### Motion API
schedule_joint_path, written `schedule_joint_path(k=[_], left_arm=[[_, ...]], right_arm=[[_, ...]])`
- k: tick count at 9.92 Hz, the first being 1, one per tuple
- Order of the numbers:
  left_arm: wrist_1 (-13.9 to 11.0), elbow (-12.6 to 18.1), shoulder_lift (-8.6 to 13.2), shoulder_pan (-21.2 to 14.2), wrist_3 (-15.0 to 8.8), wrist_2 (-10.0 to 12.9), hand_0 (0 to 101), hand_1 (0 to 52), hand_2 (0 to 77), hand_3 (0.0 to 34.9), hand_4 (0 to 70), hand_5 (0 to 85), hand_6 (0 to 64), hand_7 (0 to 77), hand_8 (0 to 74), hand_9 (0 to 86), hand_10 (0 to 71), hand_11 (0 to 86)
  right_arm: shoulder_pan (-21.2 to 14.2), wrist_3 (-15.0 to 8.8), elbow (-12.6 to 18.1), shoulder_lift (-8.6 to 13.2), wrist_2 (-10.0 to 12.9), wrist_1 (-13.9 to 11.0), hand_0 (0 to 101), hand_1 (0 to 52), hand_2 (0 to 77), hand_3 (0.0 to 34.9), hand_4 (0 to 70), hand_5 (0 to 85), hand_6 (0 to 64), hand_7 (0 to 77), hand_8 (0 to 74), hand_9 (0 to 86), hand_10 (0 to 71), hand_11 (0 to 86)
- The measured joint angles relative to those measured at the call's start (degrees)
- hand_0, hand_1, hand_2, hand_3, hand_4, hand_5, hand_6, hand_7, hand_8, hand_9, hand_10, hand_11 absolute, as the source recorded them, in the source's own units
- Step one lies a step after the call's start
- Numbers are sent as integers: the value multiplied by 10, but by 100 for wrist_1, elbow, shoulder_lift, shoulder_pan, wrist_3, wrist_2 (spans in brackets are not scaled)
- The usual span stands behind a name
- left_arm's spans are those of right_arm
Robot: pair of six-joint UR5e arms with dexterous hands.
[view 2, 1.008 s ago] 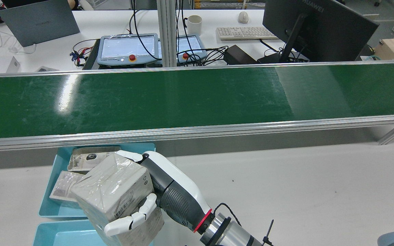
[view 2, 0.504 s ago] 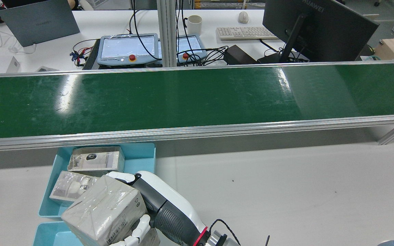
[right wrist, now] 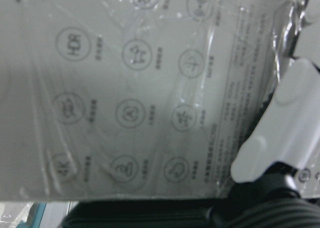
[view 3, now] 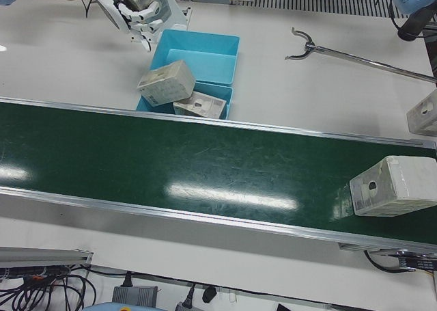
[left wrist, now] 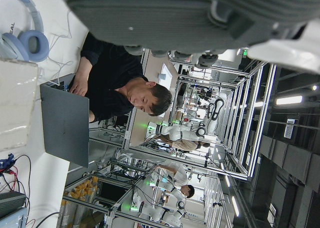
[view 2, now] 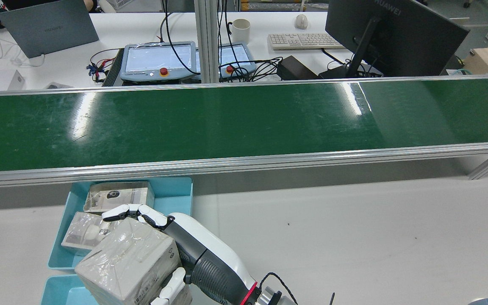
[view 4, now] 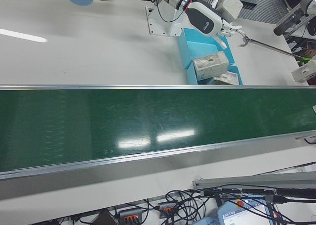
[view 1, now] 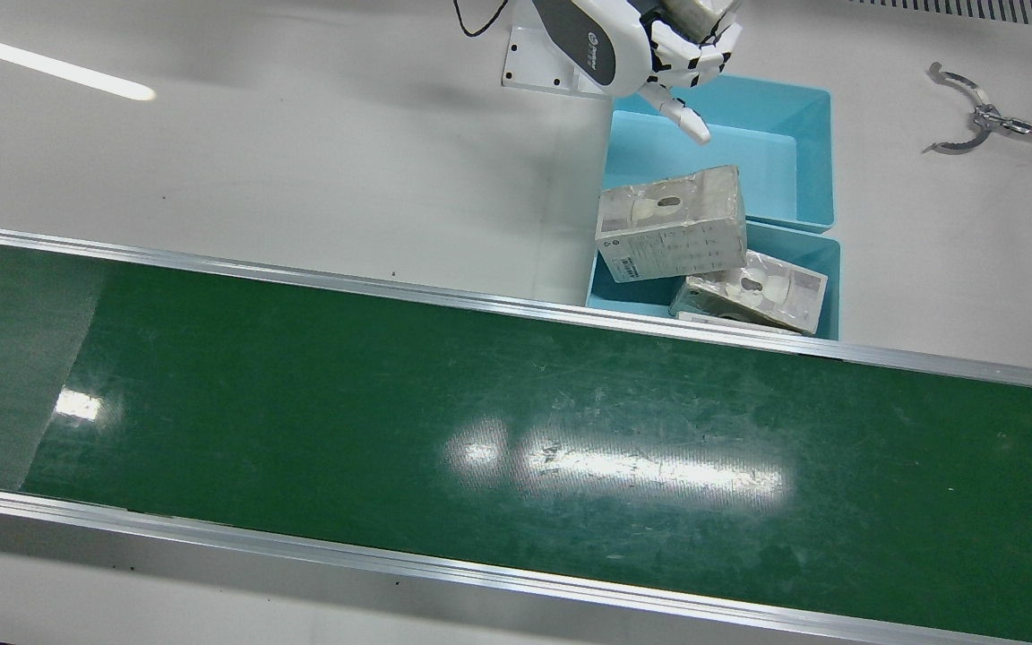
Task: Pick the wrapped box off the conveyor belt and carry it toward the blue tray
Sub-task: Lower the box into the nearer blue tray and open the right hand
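Note:
My right hand (view 2: pixel 193 250) is opening around the wrapped box (view 2: pixel 129 262), a pale carton in clear film, and holds it tilted above the nearer blue tray (view 2: pixel 57 288). The hand (view 1: pixel 650 45) and box (view 1: pixel 695 13) also show at the top edge of the front view, over the empty tray (view 1: pixel 803 152). The right hand view is filled by the box's printed face (right wrist: pixel 125 87), with a white finger (right wrist: pixel 280 133) against it. The left hand view shows the dark underside of my left hand (left wrist: pixel 175 17); its fingers are hidden.
The tray beside the belt (view 1: pixel 825 269) holds three wrapped boxes, one (view 1: pixel 670 224) leaning on the rim between the trays, one (view 1: pixel 753 291) lying flat. The green conveyor belt (view 2: pixel 227 123) carries another box (view 3: pixel 392 184) at its end. A metal reacher tool (view 1: pixel 973 116) lies on the table.
My right hand has carried the box back from the belt-side tray, toward the near table edge over the nearer tray. Its upper fingers now reach further over the box's top edge.

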Motion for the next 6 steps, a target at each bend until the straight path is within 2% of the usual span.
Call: schedule_joint_path(k=[1, 2, 4, 5, 6], left_arm=[[0, 0, 0, 0, 0, 0, 0, 0, 11, 0, 0, 11, 0, 0, 0, 0, 0, 0], [0, 0, 0, 0, 0, 0, 0, 0, 11, 0, 0, 11, 0, 5, 0, 0, 0, 0], [0, 0, 0, 0, 0, 0, 0, 0, 5, 0, 0, 11, 0, 0, 0, 0, 0, 0], [0, 0, 0, 0, 0, 0, 0, 0, 11, 0, 0, 11, 0, 0, 0, 0, 0, 0], [0, 0, 0, 0, 0, 0, 0, 0, 11, 0, 0, 11, 0, 0, 0, 0, 0, 0]], right_arm=[[1, 0, 0, -5, -1, 0, 467, 38, 120, 110, 5, 289, 447, 382, 164, 278, 0, 16], [2, 3, 1, -8, -1, 1, 467, 76, 98, 194, 27, 38, 415, 338, 0, 38, 0, 16], [2, 8, 5, -11, -2, 1, 467, 76, 98, 194, 27, 38, 415, 338, 0, 38, 0, 16], [2, 11, 6, -12, -2, 1, 471, 147, 185, 270, 27, 16, 284, 245, 0, 16, 0, 16], [2, 14, 6, -12, -2, 1, 471, 147, 185, 270, 27, 16, 284, 245, 0, 16, 0, 16]])
